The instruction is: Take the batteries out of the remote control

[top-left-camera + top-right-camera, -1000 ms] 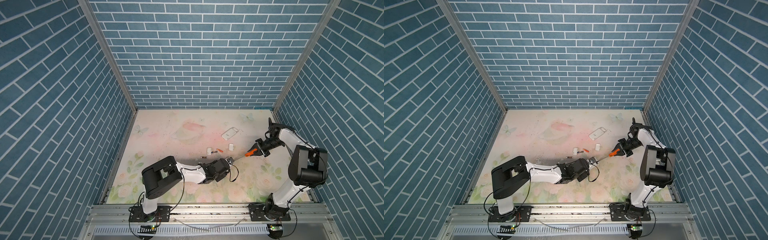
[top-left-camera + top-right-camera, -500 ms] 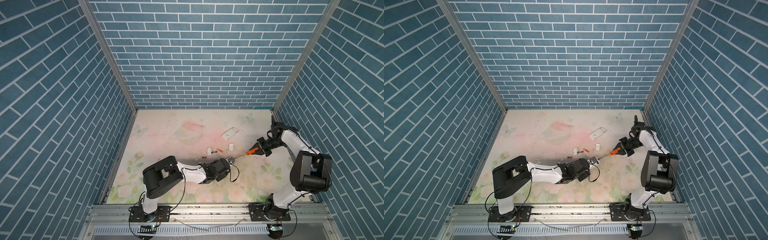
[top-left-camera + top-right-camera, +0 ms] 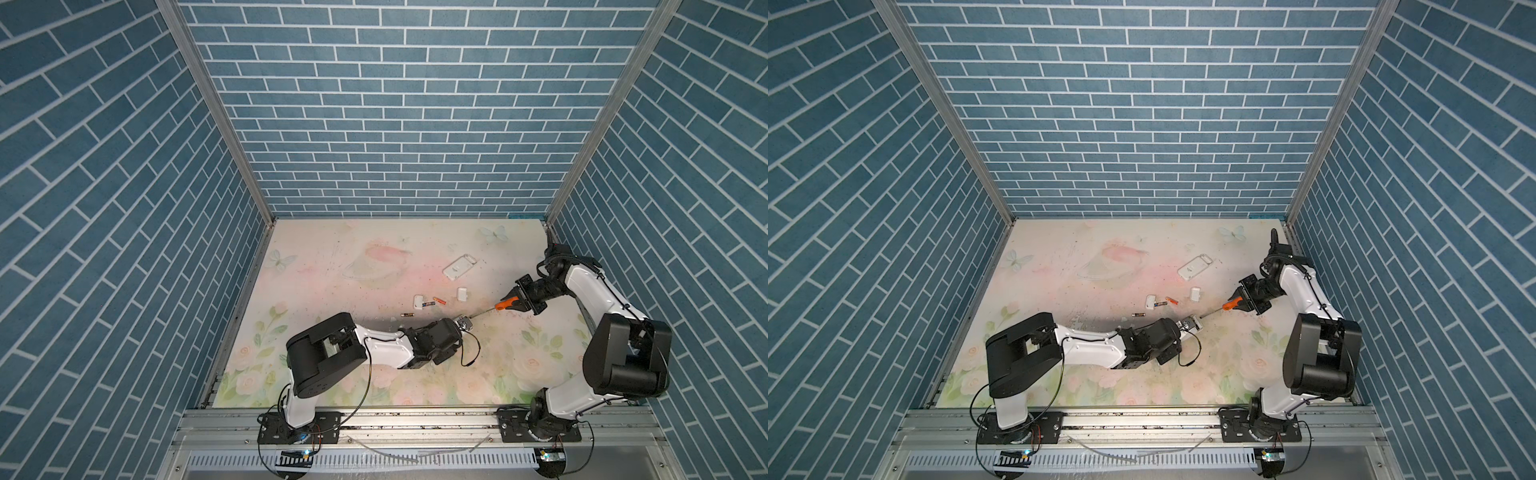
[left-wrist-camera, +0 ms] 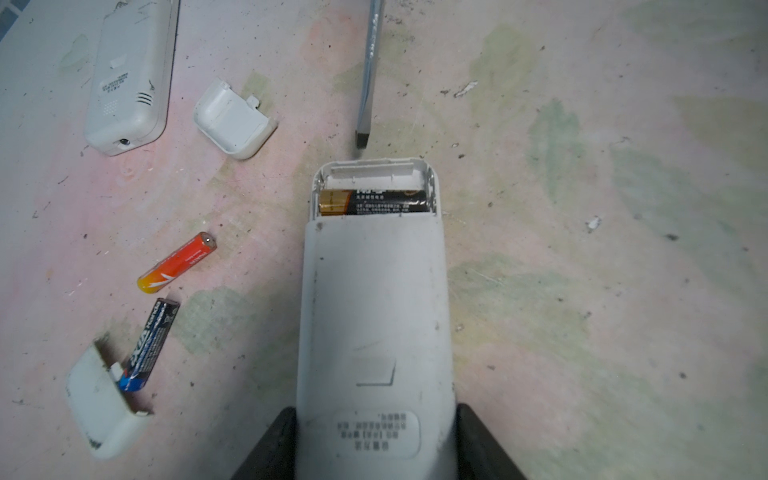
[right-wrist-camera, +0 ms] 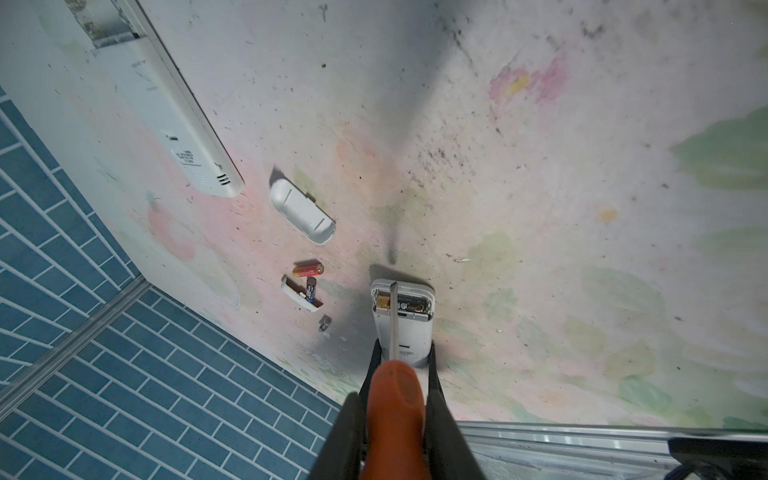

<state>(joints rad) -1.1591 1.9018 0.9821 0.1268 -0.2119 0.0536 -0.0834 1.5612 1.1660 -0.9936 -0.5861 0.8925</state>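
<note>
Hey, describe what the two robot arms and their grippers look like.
The left arm and right arm have white link shells, bulky black joint housings and thin black cables running alongside. The left gripper and right gripper have plain black tapered fingers.

I see blue brick-pattern walls (image 3: 395, 104) boxing in the cell on three sides, joined by aluminium corner posts (image 3: 218, 112). The tabletop (image 3: 332, 249) wears a pale floral print, scuffed and speckled with dirt. An aluminium rail (image 3: 415, 424) edges its near side. Lighting looks even.
</note>
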